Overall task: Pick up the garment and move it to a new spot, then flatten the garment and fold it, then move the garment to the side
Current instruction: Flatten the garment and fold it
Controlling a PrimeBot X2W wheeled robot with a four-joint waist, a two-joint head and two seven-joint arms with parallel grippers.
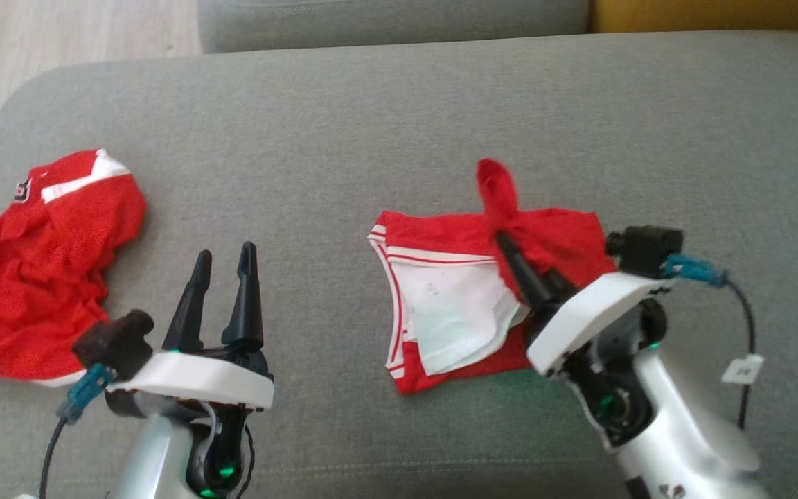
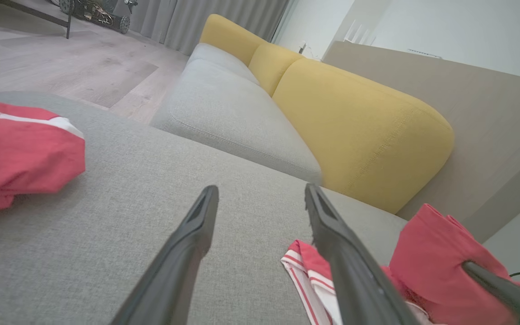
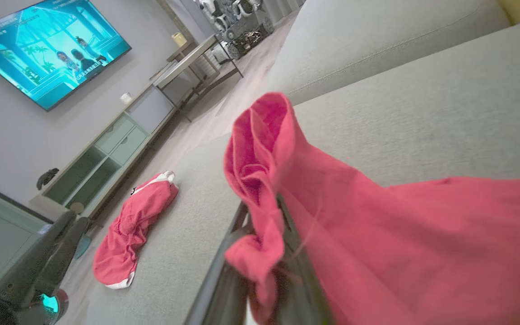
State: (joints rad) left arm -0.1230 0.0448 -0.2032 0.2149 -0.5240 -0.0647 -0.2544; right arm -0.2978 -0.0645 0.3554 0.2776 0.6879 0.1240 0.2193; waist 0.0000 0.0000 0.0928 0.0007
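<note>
Red-and-white garment [image 1: 454, 305] lying part-folded on grey sofa cushion [image 1: 371, 125], one red corner bunched and lifted in clamped right tool [image 1: 501, 241], left tool [image 1: 226, 251] spread wide and empty alongside, second red garment [image 1: 46, 263] crumpled just beyond left tool.

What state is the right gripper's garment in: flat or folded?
Partly folded: the garment shows white inside; a red corner sticks up, pinched by the right gripper.
</note>
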